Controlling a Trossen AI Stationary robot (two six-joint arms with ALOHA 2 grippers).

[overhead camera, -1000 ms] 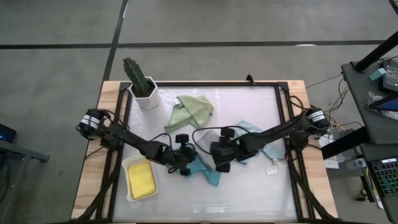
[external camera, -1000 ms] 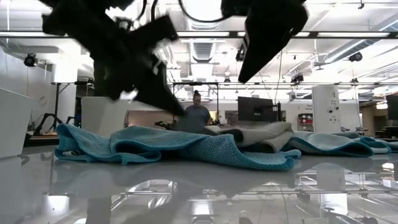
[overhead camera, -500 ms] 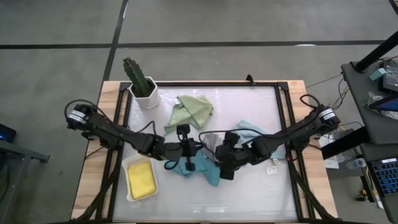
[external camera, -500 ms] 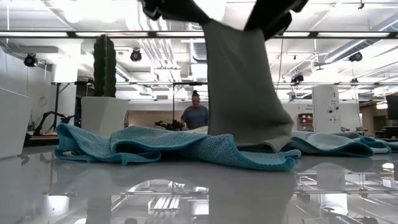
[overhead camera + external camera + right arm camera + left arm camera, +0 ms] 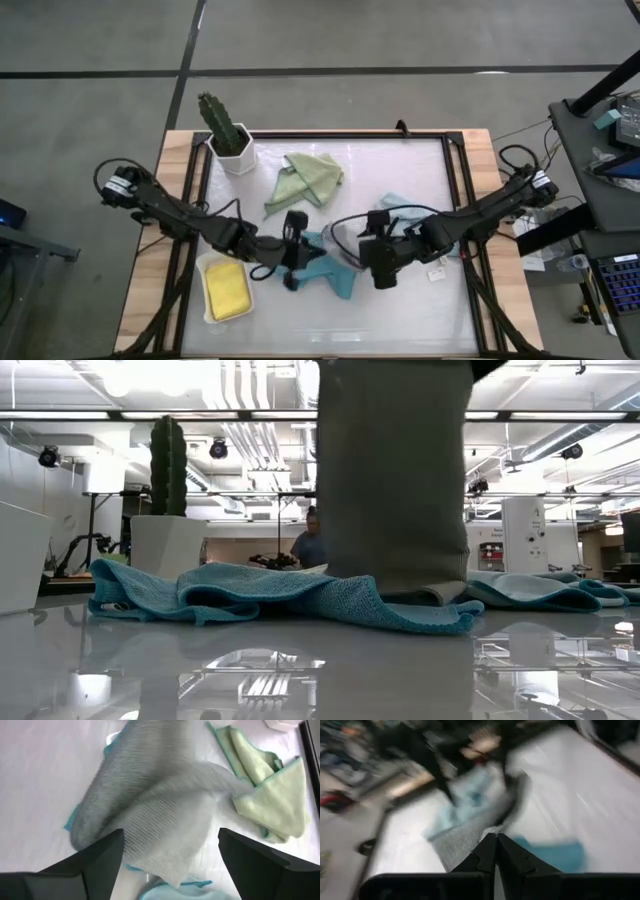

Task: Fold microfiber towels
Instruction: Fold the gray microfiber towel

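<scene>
bench [image 5: 400,310]: white, glossy | grey towel [image 5: 392,480]: soft, light, limp, hangs over teal towel [image 5: 260,595] mid-bench; best taken at corners | left end effector [image 5: 495,851]: pinched on grey towel's corner | right end effector [image 5: 170,857]: wide, empty | vs half-second ago: right opened, grey towel hangs broader

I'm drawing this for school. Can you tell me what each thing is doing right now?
Grey towel: lifted, hanging down.
Left end effector: shut on the grey towel's edge.
Right end effector: open, by the grey towel.
Teal towel: lying crumpled.
Sage green towel: lying crumpled, untouched.
Pale blue towel: lying crumpled.
Yellow towel: folded, in the white tray.
Cactus: upright.
</scene>
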